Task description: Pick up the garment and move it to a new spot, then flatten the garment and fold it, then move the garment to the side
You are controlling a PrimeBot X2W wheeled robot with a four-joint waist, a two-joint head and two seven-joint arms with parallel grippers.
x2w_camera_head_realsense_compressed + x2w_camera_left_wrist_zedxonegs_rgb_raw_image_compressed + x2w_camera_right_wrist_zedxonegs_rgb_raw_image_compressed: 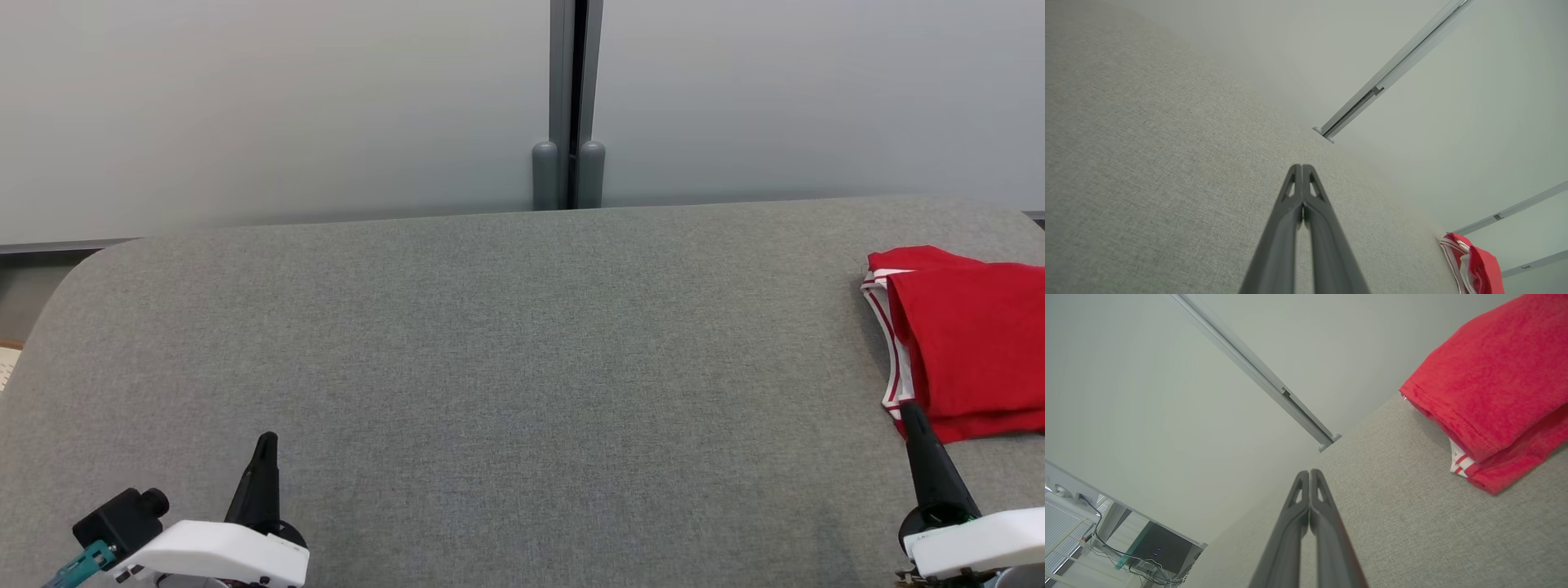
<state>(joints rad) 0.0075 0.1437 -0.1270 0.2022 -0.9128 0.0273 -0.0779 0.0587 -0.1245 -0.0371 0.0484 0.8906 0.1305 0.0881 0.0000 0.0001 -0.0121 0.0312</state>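
Observation:
The garment (pixel 967 343) is red with white-striped trim and lies folded at the right edge of the grey table (pixel 490 343), partly cut off by the head view's edge. It also appears as the garment (pixel 1490 379) at the upper right of the right wrist view and the garment (pixel 1474 265) at the lower right of the left wrist view. My right gripper (pixel 908 410) is shut and empty, its tip just at the garment's near left corner. My left gripper (pixel 266 443) is shut and empty at the lower left, far from the garment. Both pairs of fingers meet at the tips: left gripper (pixel 1302 166), right gripper (pixel 1309 472).
Pale wall panels with a grey vertical post (pixel 569 106) stand behind the table's far edge. The table's left corner is rounded. Beyond it, the right wrist view has a dark box with cables (pixel 1155 551) on the floor.

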